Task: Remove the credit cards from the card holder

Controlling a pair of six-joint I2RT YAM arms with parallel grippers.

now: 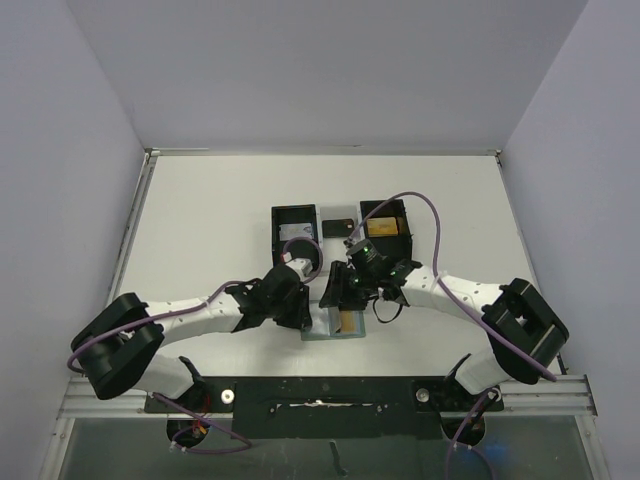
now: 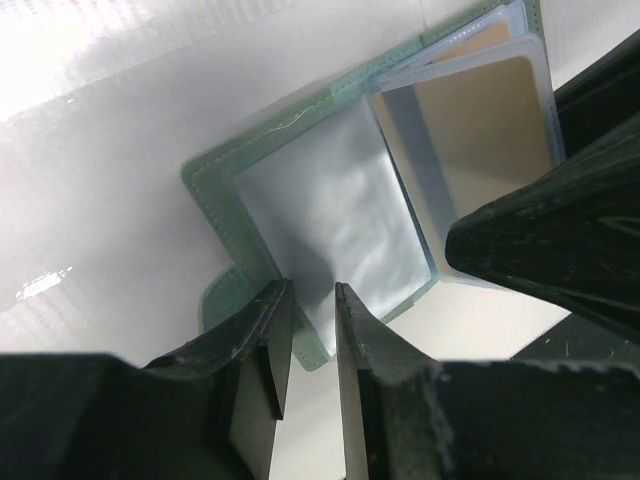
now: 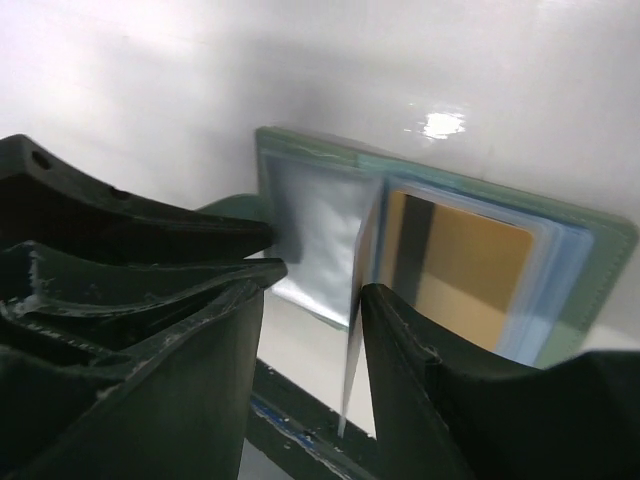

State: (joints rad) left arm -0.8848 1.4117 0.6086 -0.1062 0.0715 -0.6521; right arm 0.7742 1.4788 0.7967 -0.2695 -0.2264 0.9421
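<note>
The sage-green card holder (image 1: 322,331) lies open on the table near the front edge, also seen in the left wrist view (image 2: 215,190) and the right wrist view (image 3: 600,240). A gold-orange credit card (image 1: 350,322) sits in a clear pocket on its right half (image 2: 480,120) (image 3: 465,270). My left gripper (image 1: 303,316) (image 2: 313,295) has a narrow gap, its tips at the holder's near left corner. My right gripper (image 1: 338,295) (image 3: 318,282) is open over the fold. A clear pocket leaf (image 3: 352,370) stands on edge against its right finger.
Two black open-topped boxes stand behind the holder, the left one (image 1: 277,235) and the right one (image 1: 405,215), which has something gold inside. A dark card (image 1: 338,227) lies between them. A black rail runs along the table's front edge (image 1: 320,395).
</note>
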